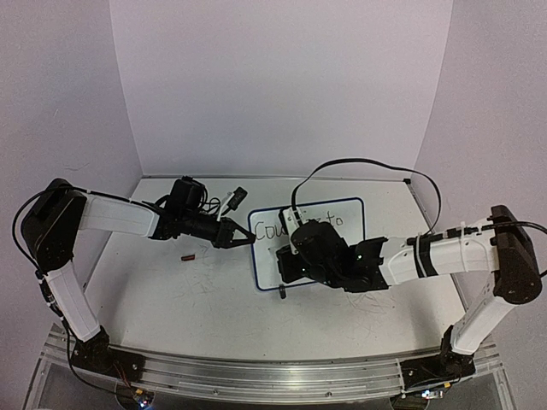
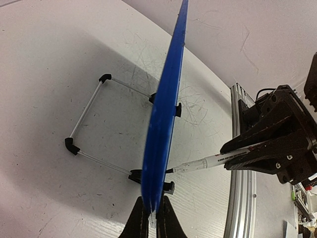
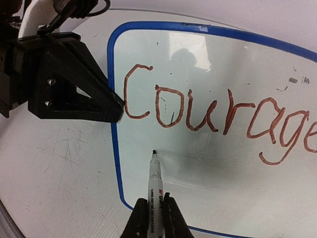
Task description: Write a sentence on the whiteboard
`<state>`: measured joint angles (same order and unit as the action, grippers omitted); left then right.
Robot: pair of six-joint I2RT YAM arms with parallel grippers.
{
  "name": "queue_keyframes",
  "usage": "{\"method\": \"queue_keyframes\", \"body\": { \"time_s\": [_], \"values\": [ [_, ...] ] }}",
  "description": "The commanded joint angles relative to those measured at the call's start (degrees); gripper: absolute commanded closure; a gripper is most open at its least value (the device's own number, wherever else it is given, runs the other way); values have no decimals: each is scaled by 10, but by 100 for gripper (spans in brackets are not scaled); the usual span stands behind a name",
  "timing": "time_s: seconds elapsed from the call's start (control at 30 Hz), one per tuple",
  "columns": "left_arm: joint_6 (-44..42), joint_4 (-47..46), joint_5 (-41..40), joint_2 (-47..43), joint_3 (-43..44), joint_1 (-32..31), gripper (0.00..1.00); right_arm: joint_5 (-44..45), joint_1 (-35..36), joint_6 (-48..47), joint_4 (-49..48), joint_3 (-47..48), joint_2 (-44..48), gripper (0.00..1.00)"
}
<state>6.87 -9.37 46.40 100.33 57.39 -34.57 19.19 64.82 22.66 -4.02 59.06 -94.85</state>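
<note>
Judging by the board, I was partway through the job, with the first line down and the second not begun. The small white rectangular whiteboard with its thin dark-blue rounded frame stood propped near upright on the pale scratched counter, between my two arms. My left tool was clamped on the board's left edge, its black fingers pressed together over the blue frame, and in the left wrist view the frame ran edge-on straight up from between those fingers.

My right tool was shut on a slim white marker with a dark tip. The tip sat low on the board's face, just below the "o" of the first word and near the left frame. I could not tell whether it touched the surface or stood just off it.

Of the sentence, the reddish-brown handwritten word "Courage" filled the top line in the right wrist view. The top view showed "to" after it, though my right arm hid the middle letters there. The area under that line was bare where I could see it. I judged that the rest of the sentence was left to write, starting about where the tip was placed.
</note>
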Motion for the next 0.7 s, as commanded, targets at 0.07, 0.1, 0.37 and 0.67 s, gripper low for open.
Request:
{"method": "queue_keyframes", "body": {
  "time_s": [0.07, 0.1, 0.37, 0.67],
  "values": [
    [-14, 40, -10, -9, 8, -8, 100, 4, 7, 18, -7, -11, -6, 100],
    [-14, 40, -9, -9, 9, -8, 100, 4, 8, 20, -6, -12, -7, 100],
    [-15, 40, -9, -10, 8, -10, 100, 4, 13, 31, -3, -16, -12, 100],
    [-16, 40, -8, -7, 8, -12, 100, -1, 15, 14, -17, 1, 28, 100]
  ]
}}
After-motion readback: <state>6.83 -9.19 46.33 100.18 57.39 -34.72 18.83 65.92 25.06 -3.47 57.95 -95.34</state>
